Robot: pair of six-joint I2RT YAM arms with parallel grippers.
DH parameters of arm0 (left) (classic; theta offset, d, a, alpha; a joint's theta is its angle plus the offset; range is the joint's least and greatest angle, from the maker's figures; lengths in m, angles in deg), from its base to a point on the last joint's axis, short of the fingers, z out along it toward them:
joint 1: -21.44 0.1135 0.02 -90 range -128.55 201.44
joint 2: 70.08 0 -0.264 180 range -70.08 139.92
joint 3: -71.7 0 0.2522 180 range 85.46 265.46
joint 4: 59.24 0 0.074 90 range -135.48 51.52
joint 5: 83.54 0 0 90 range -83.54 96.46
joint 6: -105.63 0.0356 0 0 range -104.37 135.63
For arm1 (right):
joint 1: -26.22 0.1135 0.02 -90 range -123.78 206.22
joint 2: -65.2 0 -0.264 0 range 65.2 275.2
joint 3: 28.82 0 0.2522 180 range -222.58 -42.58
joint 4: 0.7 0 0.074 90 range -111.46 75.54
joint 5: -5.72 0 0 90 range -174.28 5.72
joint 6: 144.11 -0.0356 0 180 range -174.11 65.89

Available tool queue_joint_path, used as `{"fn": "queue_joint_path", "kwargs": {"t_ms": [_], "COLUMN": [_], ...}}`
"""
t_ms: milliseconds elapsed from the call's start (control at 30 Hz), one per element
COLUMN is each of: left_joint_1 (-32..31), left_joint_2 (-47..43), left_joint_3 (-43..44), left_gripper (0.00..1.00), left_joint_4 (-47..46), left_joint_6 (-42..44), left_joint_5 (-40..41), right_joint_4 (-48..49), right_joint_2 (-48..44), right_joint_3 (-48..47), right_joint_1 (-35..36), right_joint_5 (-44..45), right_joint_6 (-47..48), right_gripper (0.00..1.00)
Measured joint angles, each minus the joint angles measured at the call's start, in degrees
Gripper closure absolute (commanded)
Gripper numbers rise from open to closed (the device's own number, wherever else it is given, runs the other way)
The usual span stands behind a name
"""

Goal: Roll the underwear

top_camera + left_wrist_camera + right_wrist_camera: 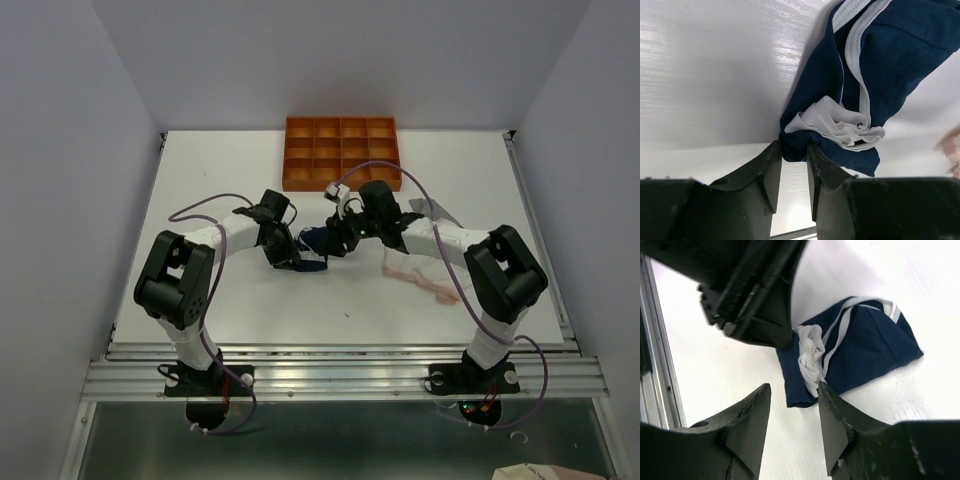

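The navy underwear point(312, 241) lies bunched mid-table, between the two grippers. The left gripper point(794, 170) has its jaws closed on the near corner of the cloth, pinching a fold of navy just below a crumpled white trim. The right gripper point(794, 425) hangs above the table point(250, 310) with its jaws spread and nothing between them, the garment just ahead of its tips. From that side the left gripper's dark body crowds in over the garment's far edge. The pink underwear point(415, 278) trails loose on the table under the right arm, near the navy piece but apart from it. A grey cloth point(430, 207) shows partly behind that arm. An orange tray point(340, 152) sits at the far edge.
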Motion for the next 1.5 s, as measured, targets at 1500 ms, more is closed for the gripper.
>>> {"fn": "queue_joint_path", "kwargs": {"t_ms": [1500], "left_joint_1": [0.02], "left_joint_2": [3.74], "left_joint_3": [4.5], "left_gripper": [0.65], "left_joint_4": [2.84], "left_joint_6": [5.77], "left_joint_5": [-2.45], "right_joint_4": [13.07], "right_joint_2": [-2.14], "right_joint_3": [16.85], "right_joint_1": [15.02], "right_joint_5": [18.62], "right_joint_6": [73.44], "right_gripper": [0.45]}}
